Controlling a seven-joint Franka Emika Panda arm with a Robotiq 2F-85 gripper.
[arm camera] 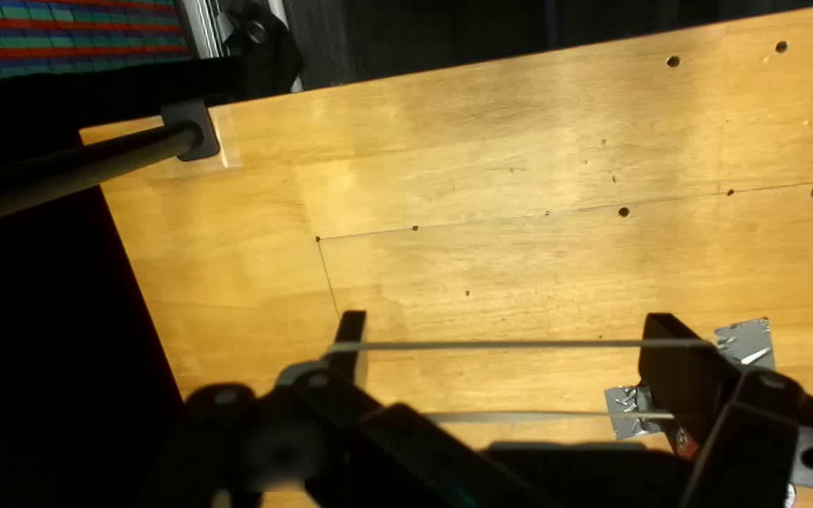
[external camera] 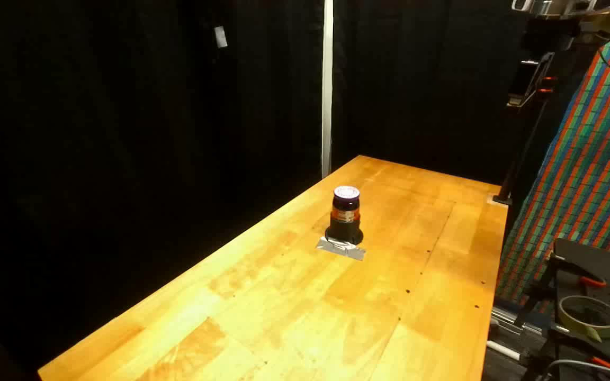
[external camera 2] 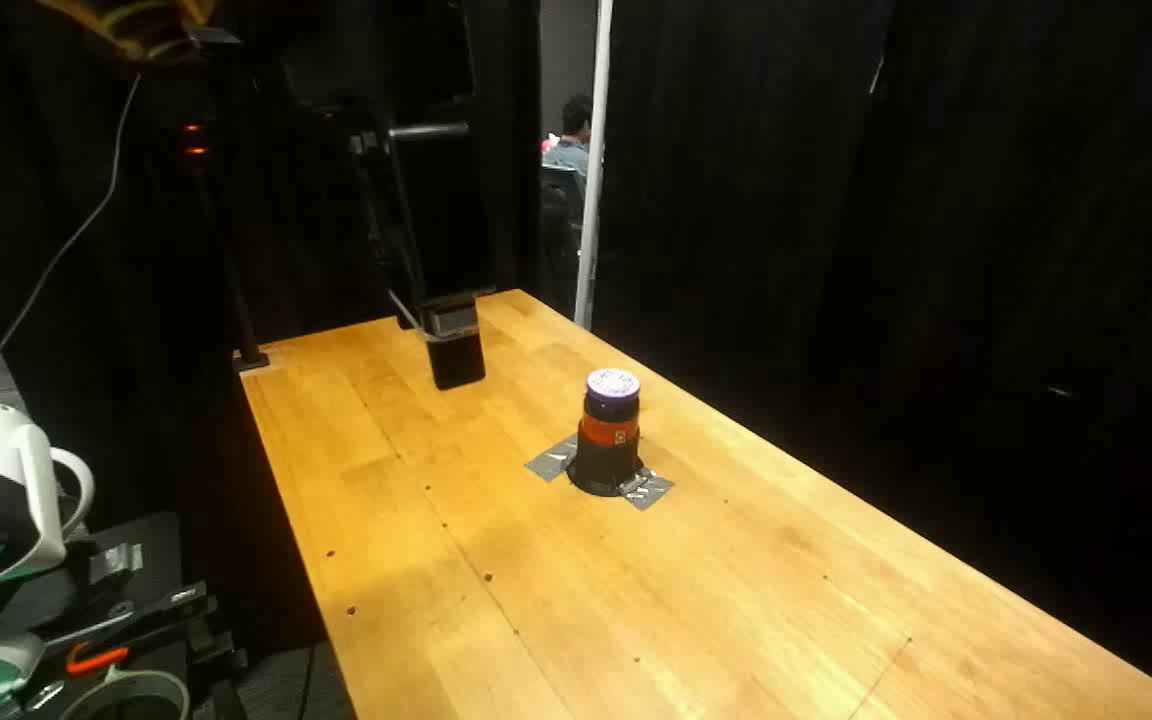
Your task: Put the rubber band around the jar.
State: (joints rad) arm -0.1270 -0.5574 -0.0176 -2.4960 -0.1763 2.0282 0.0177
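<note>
The jar [external camera: 346, 212] stands upright on the wooden table in both exterior views [external camera 2: 610, 428]. It is dark with an orange-red label and a pale printed lid. Its lower part sits in a black base [external camera 2: 604, 465] taped to the table. In the wrist view only slivers of the jar [arm camera: 683, 440] show behind the right-hand finger. My gripper [arm camera: 507, 316] is open, its fingers wide apart. A thin pale rubber band [arm camera: 505, 345] is stretched around both fingers as two near-parallel strands. In an exterior view the gripper [external camera 2: 451, 350] hangs above the table, apart from the jar, towards the far end.
Grey tape [external camera: 341, 251] lies flat at the base. A dark pole [external camera 2: 252, 358] is fixed at a table corner. Beside the table [external camera: 284, 317] stands a black cart with a tape roll [external camera: 590, 316] and orange-tipped clamps. A white curved device [external camera 2: 31, 490] is also beside it.
</note>
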